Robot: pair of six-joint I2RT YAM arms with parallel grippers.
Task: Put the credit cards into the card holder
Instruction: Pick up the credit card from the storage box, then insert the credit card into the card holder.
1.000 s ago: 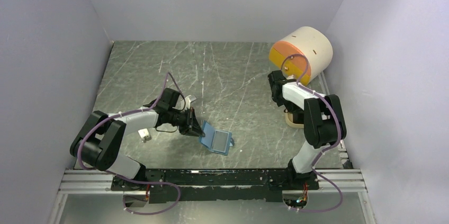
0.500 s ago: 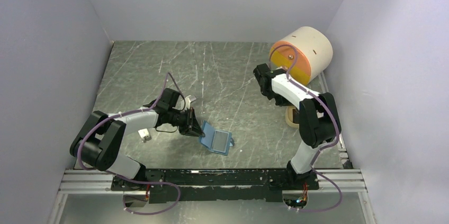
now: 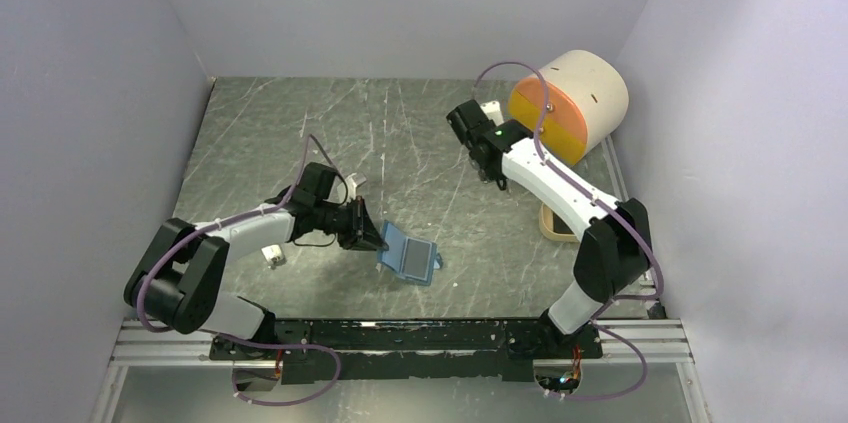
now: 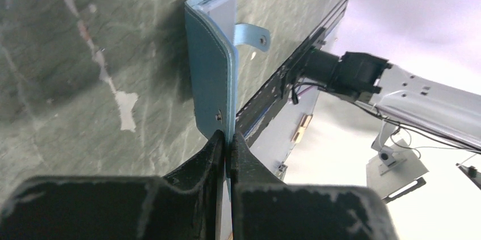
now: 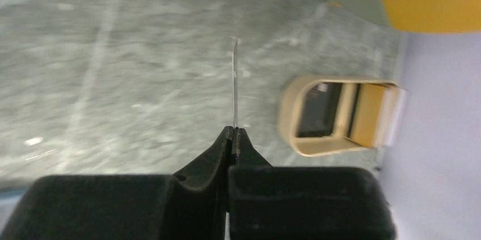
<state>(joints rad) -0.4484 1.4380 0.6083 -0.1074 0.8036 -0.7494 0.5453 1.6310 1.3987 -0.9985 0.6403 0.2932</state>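
Note:
The blue card holder (image 3: 410, 261) lies opened on the table's near middle, with my left gripper (image 3: 371, 240) shut on its raised left flap. In the left wrist view that flap (image 4: 210, 64) stands on edge and the left gripper (image 4: 228, 138) pinches its near edge, the strap hanging off its far side. My right gripper (image 3: 487, 173) hovers over the far right of the table. It (image 5: 232, 131) is shut on a thin credit card (image 5: 233, 81) seen edge-on. Another dark credit card (image 5: 316, 109) lies in the tan tray (image 5: 292, 120).
A cream drum (image 3: 585, 93) with an orange front stands at the back right, just beyond the tan tray (image 3: 553, 230). A small white piece (image 3: 272, 258) lies under the left forearm, and another (image 3: 357, 184) sits behind the left wrist. Walls close in on three sides.
My right arm has risen from the tray and swung left and away with the card. The left gripper keeps its hold on the holder's flap, which has shifted slightly.

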